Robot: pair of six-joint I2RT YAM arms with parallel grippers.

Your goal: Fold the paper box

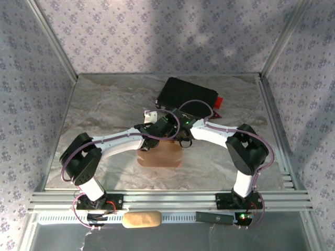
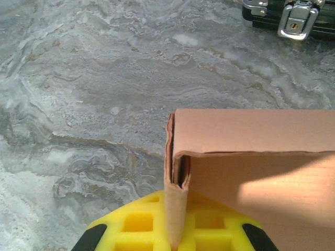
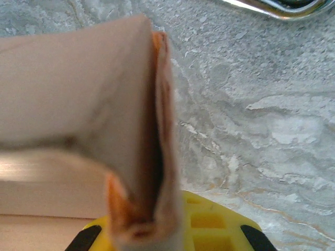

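The paper box is salmon-tan cardboard, partly formed, lying on the marble table between the two arms. My left gripper is over its far left side and my right gripper over its far right side. In the left wrist view my left gripper is shut on a doubled upright wall of the paper box at a corner. In the right wrist view my right gripper is shut on a blurred folded wall of the paper box. Both sets of fingertips are visible on either side of the cardboard.
A black hard case with metal latches lies just beyond the box, close to both grippers. A tan oblong block rests on the front rail. Patterned walls and an aluminium frame enclose the table.
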